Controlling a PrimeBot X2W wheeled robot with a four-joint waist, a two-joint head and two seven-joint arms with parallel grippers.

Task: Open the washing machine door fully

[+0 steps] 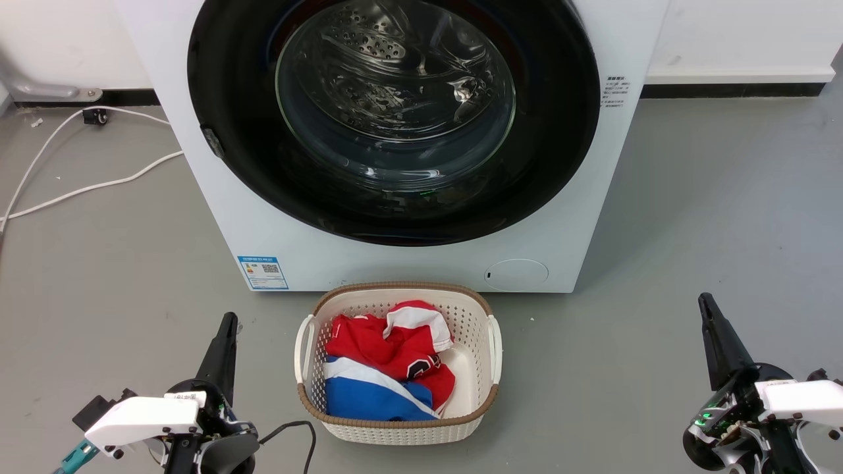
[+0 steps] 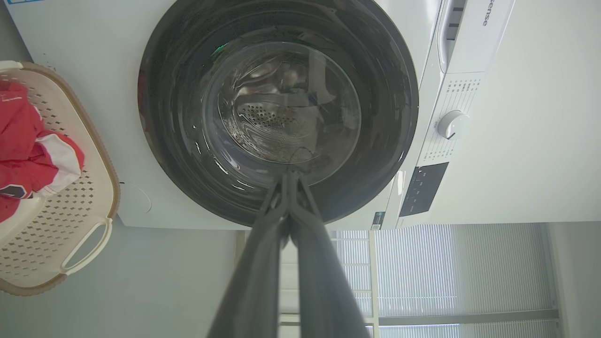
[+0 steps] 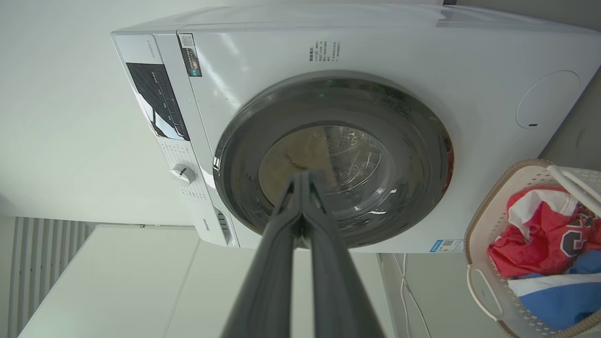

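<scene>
The washing machine door sits closed, its top edge cut off in the head view; the left end effector and right end effector are both clenched, empty.

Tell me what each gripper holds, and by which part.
Nothing is held. The left gripper and right gripper are both shut on nothing, well short of the washing machine door.

Left gripper and right gripper sit low at either side, fingers pressed together, pointing forward.
</scene>
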